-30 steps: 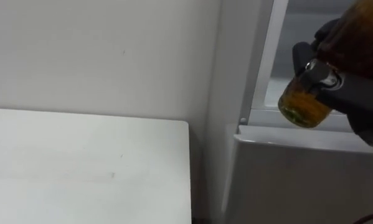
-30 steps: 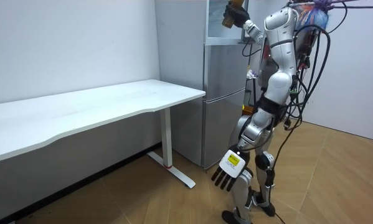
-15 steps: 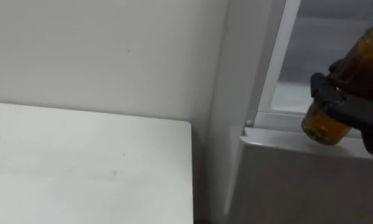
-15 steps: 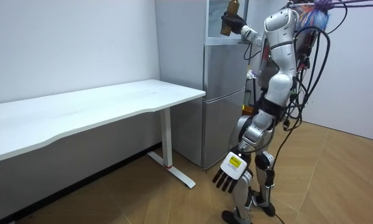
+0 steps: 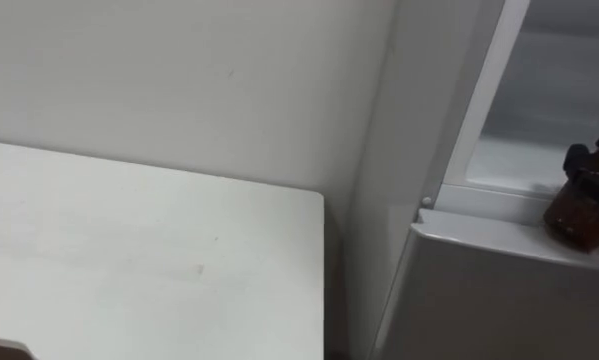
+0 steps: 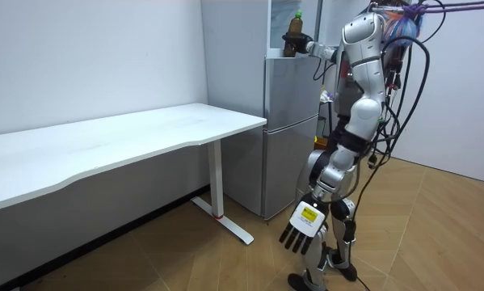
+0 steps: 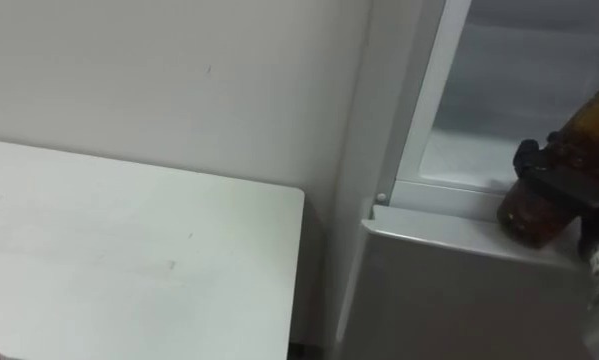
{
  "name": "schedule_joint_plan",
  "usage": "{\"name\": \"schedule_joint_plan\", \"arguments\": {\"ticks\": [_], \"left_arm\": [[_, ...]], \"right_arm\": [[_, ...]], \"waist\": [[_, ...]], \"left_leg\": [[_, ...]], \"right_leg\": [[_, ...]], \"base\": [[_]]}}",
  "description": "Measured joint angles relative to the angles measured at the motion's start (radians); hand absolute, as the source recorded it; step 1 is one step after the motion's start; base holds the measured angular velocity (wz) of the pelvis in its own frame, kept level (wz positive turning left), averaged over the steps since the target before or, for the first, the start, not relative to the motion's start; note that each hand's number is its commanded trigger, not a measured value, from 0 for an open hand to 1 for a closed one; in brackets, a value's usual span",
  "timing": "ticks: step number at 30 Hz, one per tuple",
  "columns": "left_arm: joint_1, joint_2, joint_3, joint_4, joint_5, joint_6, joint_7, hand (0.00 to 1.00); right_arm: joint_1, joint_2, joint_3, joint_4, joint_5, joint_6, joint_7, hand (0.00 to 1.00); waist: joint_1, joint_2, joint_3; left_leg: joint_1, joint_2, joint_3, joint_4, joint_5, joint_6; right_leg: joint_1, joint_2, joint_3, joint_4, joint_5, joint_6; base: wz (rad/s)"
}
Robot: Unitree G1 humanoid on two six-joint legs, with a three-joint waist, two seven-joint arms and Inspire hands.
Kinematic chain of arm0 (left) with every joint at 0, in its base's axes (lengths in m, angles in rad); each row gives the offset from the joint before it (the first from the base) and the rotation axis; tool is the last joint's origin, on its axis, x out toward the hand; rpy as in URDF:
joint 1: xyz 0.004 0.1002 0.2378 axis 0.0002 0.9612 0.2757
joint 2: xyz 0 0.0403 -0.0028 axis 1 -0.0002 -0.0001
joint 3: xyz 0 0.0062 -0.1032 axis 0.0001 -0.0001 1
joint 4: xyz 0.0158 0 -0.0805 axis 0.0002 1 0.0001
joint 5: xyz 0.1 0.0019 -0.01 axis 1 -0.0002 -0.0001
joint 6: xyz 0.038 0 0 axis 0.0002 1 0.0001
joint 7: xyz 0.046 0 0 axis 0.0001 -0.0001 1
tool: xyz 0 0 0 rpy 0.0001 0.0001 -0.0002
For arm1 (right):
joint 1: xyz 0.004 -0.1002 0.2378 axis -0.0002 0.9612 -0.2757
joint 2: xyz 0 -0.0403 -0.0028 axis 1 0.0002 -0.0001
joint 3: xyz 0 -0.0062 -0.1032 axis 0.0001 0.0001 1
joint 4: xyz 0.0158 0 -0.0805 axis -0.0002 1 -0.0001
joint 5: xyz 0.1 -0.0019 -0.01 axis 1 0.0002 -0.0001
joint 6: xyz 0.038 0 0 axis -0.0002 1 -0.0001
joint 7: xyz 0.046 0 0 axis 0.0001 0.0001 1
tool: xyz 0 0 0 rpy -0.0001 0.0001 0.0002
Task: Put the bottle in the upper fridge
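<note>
**Operator:** Where is the bottle right now?

**Observer:** You'll find the brown bottle (image 7: 531, 213) at the right of the head views. Its base is down at the front sill of the fridge's (image 7: 459, 290) open upper compartment, just above the top edge of the closed lower door. In the room view it stands roughly upright, with its green cap (image 6: 297, 14) on top. You can't tell from these views whether the base actually rests on the sill or sits just over it.

**Operator:** And what has hold of it?

**Observer:** Your robot's right hand (image 7: 557, 172) does. Its dark fingers are curled tight round the bottle's middle, so only the base and the amber upper part show past them. The arm reaches in from the right, raised to about shoulder height in the room view.

**Operator:** What about the other hand?

**Observer:** The left hand (image 6: 303, 229) hangs low beside the robot's leg, on the near side in the room view. Its fingers are loose and pointing down, and it holds nothing.

**Operator:** What's around the fridge?

**Observer:** To its left you have a white table (image 7: 129, 250), whose right end comes close to the fridge's side. A pale wall (image 7: 179, 70) runs behind the table on the far side. The robot stands upright on the wood floor (image 6: 435, 234), right in front of the fridge and facing it.
</note>
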Motion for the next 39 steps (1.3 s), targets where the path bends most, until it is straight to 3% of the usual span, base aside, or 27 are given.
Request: {"name": "schedule_joint_plan", "arguments": {"ticks": [6, 8, 17, 19, 22, 30, 34, 39], "left_arm": [[0.014, 0.0, 0.053, 0.0, 0.001, 0.0, -0.006, 0.0], [0.018, 0.0, 0.066, 0.0, 0.0, 0.0, -0.011, 0.0], [0.024, -0.001, 0.067, -0.002, -0.002, 0.003, -0.013, 0.0], [0.024, -0.001, 0.067, -0.003, -0.001, 0.009, -0.012, 0.0], [0.024, -0.001, 0.067, -0.003, 0.0, 0.018, -0.012, 0.0], [0.025, -0.001, 0.069, -0.014, 0.0, 0.027, -0.007, 0.0], [0.038, -0.002, 0.066, -0.051, 0.0, 0.04, 0.02, 0.0], [0.038, 0.001, 0.066, -0.05, 0.0, 0.04, 0.037, 0.0]], "right_arm": [[-0.036, -0.004, -0.001, 0.017, -0.001, 0.017, -0.066, 1.0], [-0.046, -0.025, 0.0, 0.017, 0.0, 0.02, -0.078, 1.0], [-0.134, -0.087, 0.0, 0.011, 0.005, 0.021, -0.102, 1.0], [-0.135, -0.091, 0.0, -0.003, 0.005, 0.021, -0.108, 1.0], [-0.136, -0.091, 0.0, -0.012, 0.005, 0.021, -0.109, 1.0], [-0.136, -0.091, 0.0, -0.012, 0.005, 0.041, -0.108, 1.0], [-0.138, -0.091, 0.017, 0.026, 0.009, 0.054, -0.108, 1.0], [-0.138, -0.091, 0.04, 0.061, 0.0, 0.065, -0.108, 1.0]], "waist": [[0.0, -0.001, -0.0025], [0.003, 0.001, -0.0045], [0.005, 0.01, -0.0099], [0.005, 0.01, -0.0156], [0.007, 0.012, -0.0165], [0.026, 0.011, -0.0152], [0.027, -0.001, -0.0094], [0.036, 0.002, -0.0031]], "left_leg": [[-0.004, 0.0, 0.0, 0.009, 0.0, 0.0], [-0.003, 0.0, 0.0, 0.009, 0.0, 0.0], [-0.007, 0.002, 0.0, 0.011, 0.0, 0.0], [-0.017, 0.002, -0.002, 0.014, 0.0, 0.0], [-0.019, 0.002, -0.003, 0.014, 0.0, 0.001], [-0.021, -0.006, -0.004, 0.005, 0.001, 0.003], [-0.017, -0.012, -0.018, -0.001, 0.003, 0.005], [-0.02, -0.018, -0.04, 0.0, 0.003, 0.005]], "right_leg": [[-0.006, 0.0, 0.0, 0.001, 0.0, 0.0], [-0.005, -0.001, 0.0, 0.004, 0.0, 0.0], [-0.01, -0.003, -0.012, 0.014, 0.0, 0.0], [-0.019, -0.005, -0.02, 0.018, 0.0, 0.0], [-0.023, -0.008, -0.028, 0.024, -0.001, 0.0], [-0.033, -0.018, -0.031, 0.038, -0.004, 0.004], [-0.021, -0.019, -0.036, 0.037, -0.008, 0.01], [-0.013, -0.02, -0.054, 0.034, -0.008, 0.01]], "base": [[-0.01], [0.0], [0.0], [0.0], [0.0], [-0.01], [0.12], [0.15]]}}
